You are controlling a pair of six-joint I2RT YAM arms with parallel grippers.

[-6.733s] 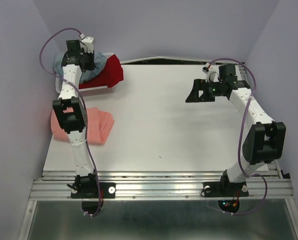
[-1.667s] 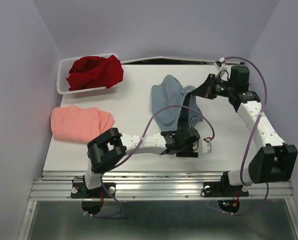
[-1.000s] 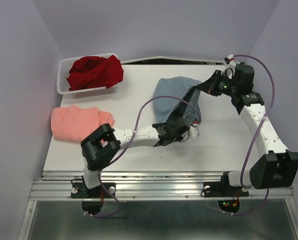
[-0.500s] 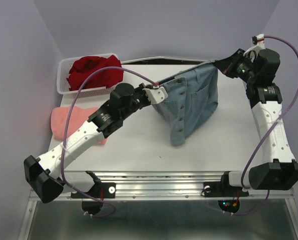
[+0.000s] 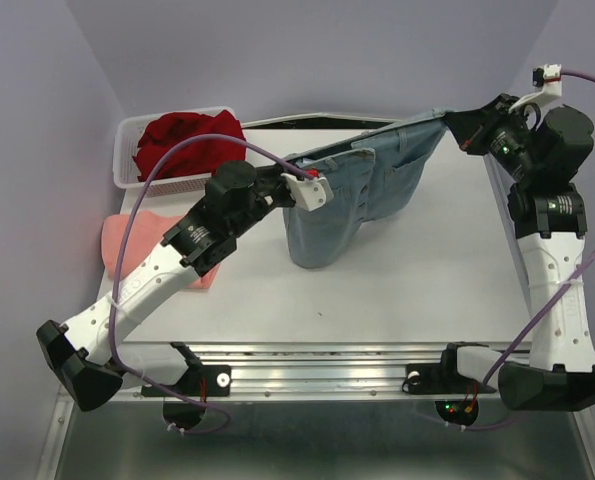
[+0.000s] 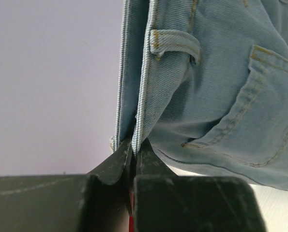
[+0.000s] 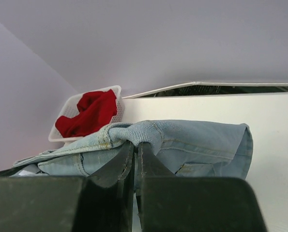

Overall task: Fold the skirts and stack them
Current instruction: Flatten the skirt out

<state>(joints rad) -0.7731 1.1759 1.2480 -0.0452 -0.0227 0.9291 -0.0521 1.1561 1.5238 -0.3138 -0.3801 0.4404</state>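
The left gripper (image 5: 310, 190) and right gripper (image 5: 455, 127) are each pinching 1 waistband end of the blue-grey skirt (image 5: 342, 205), stretching it over the table (image 5: 397, 290), likely to flatten it for folding.

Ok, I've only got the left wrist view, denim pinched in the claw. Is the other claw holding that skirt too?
Observer: Yes, the right claw is shut on the blue skirt at its far waistband corner, opposite the left claw.
Operator: Is it clear of the table?
Observer: It hangs over the table; whether the hem touches, I cannot tell.
Operator: Where's the red one?
Observer: The red skirt is in the white basket, far left.
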